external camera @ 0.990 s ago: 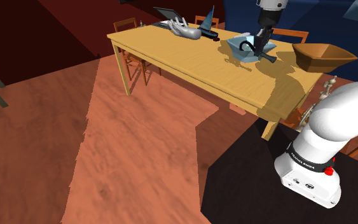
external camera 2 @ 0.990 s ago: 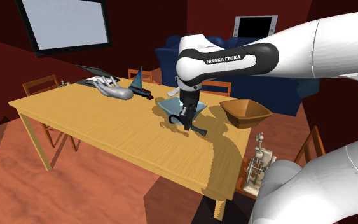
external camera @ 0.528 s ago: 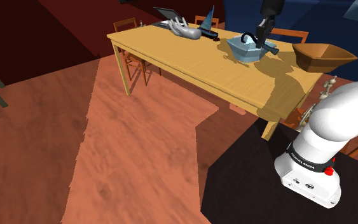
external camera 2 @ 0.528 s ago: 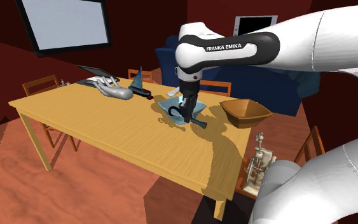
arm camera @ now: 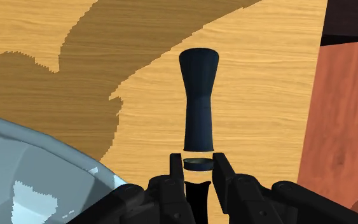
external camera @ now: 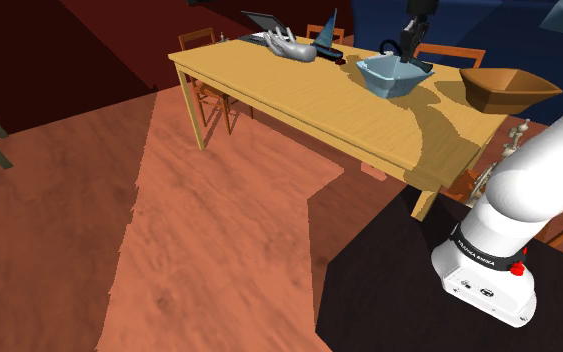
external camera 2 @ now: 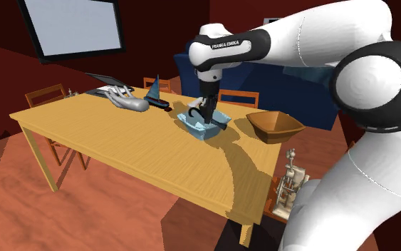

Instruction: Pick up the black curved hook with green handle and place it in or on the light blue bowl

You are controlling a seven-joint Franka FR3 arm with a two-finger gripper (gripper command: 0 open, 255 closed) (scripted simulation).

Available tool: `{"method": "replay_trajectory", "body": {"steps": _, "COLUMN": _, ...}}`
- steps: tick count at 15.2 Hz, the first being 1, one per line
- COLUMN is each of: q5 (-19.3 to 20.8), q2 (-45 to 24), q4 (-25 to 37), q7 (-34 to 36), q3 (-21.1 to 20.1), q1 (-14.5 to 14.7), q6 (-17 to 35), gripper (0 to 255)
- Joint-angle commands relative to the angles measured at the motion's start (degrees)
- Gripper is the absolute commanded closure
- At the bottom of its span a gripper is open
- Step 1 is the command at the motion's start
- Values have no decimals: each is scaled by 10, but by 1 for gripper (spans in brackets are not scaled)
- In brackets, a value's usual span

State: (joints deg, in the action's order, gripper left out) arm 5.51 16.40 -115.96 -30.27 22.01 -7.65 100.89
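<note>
The wooden table [external camera: 299,100] bears a light blue bowl [external camera: 394,76], a brown bowl [external camera: 505,88] and a grey hand figure [external camera: 291,46].

dim, warm-toned renders, with a brighter band across the floor [external camera: 209,230] and hard, jagged-edged shadows lying dark over the wooden table [external camera: 299,95], a pale glare patch on the bowl [arm camera: 37,172] in the wrist view, and everything crisp from near to far

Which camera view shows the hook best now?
The wrist view: the hook stands large, its dark handle clasped in the hand, though its curved end is hidden. In the shoulder view it is a small black curve above the light blue bowl; in the second exterior view, small under the hand.
</note>
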Motion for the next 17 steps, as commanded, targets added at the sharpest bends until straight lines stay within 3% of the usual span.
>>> {"method": "replay_trajectory", "body": {"steps": 1, "q5": -12, "q2": -44, "q4": 42, "q7": -27, "q3": 19, "q1": -2, "q6": 1, "gripper": 255}}
{"method": "replay_trajectory", "body": {"steps": 6, "q5": -61, "q2": -164, "q4": 167, "q7": -95, "q3": 58, "q1": -17, "q6": -14, "gripper": 255}}
{"method": "replay_trajectory", "body": {"steps": 10, "q5": -114, "q2": -271, "q4": 289, "q7": -148, "q3": 77, "q1": -49, "q6": -45, "gripper": 255}}
{"method": "replay_trajectory", "body": {"steps": 14, "q5": -173, "q2": -390, "q4": 447, "q7": -189, "q3": 81, "q1": -106, "q6": -97, "gripper": 255}}
{"method": "replay_trajectory", "body": {"steps": 17, "q5": -218, "q2": -498, "q4": 615, "q7": -203, "q3": 71, "q1": -171, "q6": -162, "gripper": 255}}
